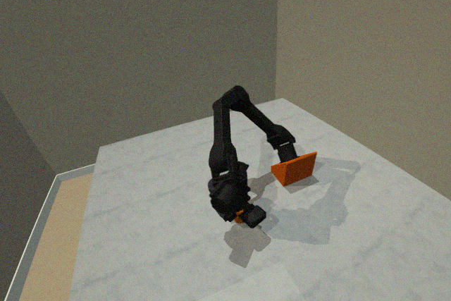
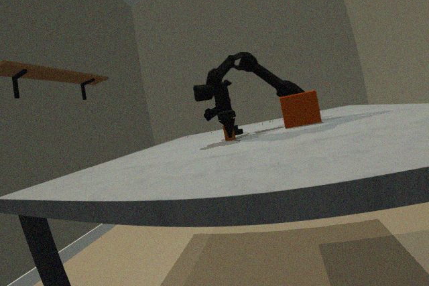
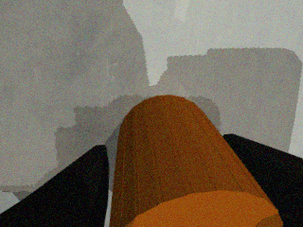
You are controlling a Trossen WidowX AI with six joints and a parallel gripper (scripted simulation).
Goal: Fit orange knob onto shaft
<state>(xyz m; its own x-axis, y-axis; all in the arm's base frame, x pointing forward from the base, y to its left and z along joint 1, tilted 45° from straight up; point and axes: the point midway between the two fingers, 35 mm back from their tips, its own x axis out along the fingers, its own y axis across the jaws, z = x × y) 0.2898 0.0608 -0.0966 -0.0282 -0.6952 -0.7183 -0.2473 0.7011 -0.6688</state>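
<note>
- Pale grey, marble-veined tabletop (image 1: 153, 195) (image 2: 173, 175) (image 3: 194, 28), dark at its edge, with a dark leg (image 2: 45, 251) beneath; shadows cross the surface
- Drab walls (image 1: 145, 53) (image 2: 242, 23) meet at corners; tan floor (image 1: 54, 217) (image 2: 128, 251) below, grey skirting (image 1: 41, 213) (image 2: 79, 239) along the wall
- Wooden shelf (image 2: 51, 72) mounted on two black brackets
- Black arm (image 1: 222, 126) (image 2: 268, 73) arched above the table; large orange block (image 1: 300, 170) (image 2: 300, 110) at its base end
- Orange knob (image 1: 238, 219) (image 2: 227, 138) (image 3: 166, 151) standing at the tabletop, between the fingers, off the shaft
- Gripper (image 1: 237, 217) (image 2: 229, 135) (image 3: 166, 150) roughly half open around the knob; narrow gap visible at one finger, no secure hold evident
</note>
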